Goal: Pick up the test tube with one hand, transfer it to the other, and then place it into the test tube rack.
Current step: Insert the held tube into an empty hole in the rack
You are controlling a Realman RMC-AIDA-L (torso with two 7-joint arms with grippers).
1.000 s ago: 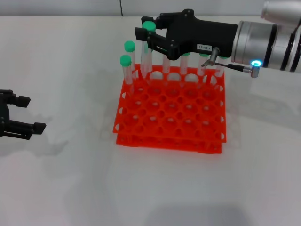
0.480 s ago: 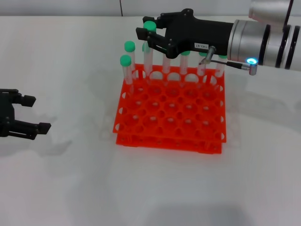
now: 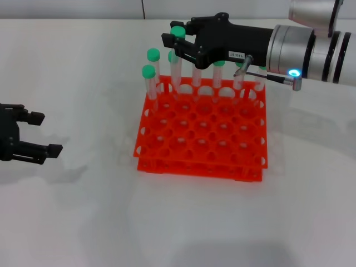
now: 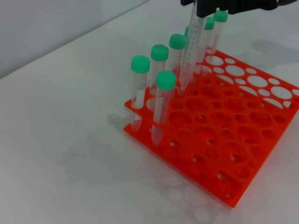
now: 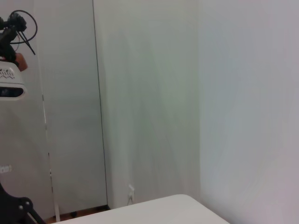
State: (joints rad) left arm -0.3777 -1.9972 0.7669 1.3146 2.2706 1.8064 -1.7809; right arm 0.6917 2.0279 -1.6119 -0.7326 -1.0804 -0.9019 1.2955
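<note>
My right gripper (image 3: 174, 45), black with a small white label, is shut on the test tube (image 3: 177, 71) just below its green cap. It holds the tube nearly upright over the back left of the orange-red test tube rack (image 3: 200, 165). In the left wrist view the test tube (image 4: 190, 51) hangs from the right gripper (image 4: 200, 8), and its tip reaches a hole in the back row of the rack (image 4: 243, 156); how deep it sits I cannot tell. My left gripper (image 3: 47, 133) is open and empty, low over the table at the far left.
Two green-capped tubes (image 3: 148, 75) (image 3: 153, 55) stand at the rack's left corner, and several more (image 3: 217, 72) line the back row under the right gripper. The right wrist view shows a wall, a corner of the table and, at the left edge, part of my other arm with its camera.
The left gripper has crept a little to the right. The right arm has shifted slightly, while the held tube stays almost in the same spot over the rack.
</note>
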